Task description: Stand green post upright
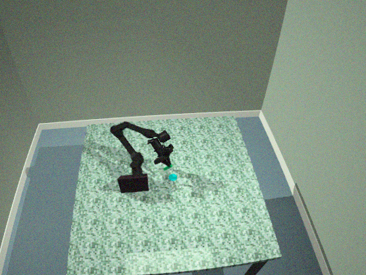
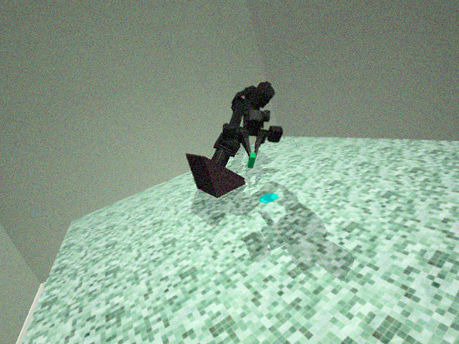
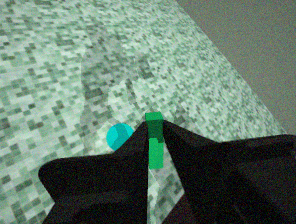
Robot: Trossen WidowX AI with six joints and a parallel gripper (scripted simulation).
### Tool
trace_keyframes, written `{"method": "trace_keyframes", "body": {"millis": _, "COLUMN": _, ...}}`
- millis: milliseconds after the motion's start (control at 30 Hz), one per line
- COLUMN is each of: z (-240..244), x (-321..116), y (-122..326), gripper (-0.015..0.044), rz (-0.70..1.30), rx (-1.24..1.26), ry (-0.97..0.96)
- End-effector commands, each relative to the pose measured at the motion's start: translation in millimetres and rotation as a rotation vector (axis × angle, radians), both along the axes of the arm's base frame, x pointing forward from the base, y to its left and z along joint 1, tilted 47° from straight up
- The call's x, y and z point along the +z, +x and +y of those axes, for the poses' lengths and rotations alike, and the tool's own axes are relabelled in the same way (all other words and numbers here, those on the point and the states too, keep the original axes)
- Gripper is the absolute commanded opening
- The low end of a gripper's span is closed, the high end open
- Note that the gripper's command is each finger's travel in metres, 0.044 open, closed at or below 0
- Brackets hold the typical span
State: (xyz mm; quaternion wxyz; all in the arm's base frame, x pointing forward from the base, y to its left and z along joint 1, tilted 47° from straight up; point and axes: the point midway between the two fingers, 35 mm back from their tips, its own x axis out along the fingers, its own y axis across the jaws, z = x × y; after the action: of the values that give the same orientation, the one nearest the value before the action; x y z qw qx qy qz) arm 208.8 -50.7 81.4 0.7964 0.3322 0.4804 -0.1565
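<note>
While the cyan circle [image 1: 172, 177] [image 2: 268, 198] [image 3: 119, 137] lay flat, the gripper [image 1: 170, 165] [image 2: 252, 154] [image 3: 154, 125] held the green post [image 1: 168, 168] [image 2: 252, 160] [image 3: 156, 154] aslant

The fingers were pinching the green post between their tips, narrowly set, with green showing at and below the grip. It had not been stood upright: in the exterior view it leaned, its lower end toward the left. The post appeared to be held above the table [image 1: 197, 227] [image 2: 219, 276] [image 3: 45, 75], though the height of its lower end was hard to judge.

The circle was on the tabletop, near the post but apart from it. Seen from the top, it lay on the near side of the post and a little to the right; in the exterior view it was also nearer and slightly to the right. The wrist view put it to the left of the fingertips, its lower right edge partly hidden by a finger.

Left of both, in the top view, stood the dark base [image 1: 133, 184] [image 2: 209, 180]. From it the black arm [image 1: 126, 143] [image 2: 230, 142] rose toward the far side, bent sharply, and reached right before the gripper angled down to the post. Shadows [image 2: 308, 236] fell across the mottled green surface, the broadest in the exterior view stretching to the near right of the circle.
</note>
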Motion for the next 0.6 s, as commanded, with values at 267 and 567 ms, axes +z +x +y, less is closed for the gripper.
{"method": "trace_keyframes", "body": {"millis": 267, "z": 1.0, "x": -2.5, "y": -2.2, "gripper": 0.0023, "rz": -0.057, "rx": -0.051, "ry": -0.028}}
{"method": "trace_keyframes", "body": {"millis": 567, "z": 0.7, "x": -2.2, "y": -2.2, "gripper": 0.0023, "rz": -0.107, "rx": -0.087, "ry": -0.047}}
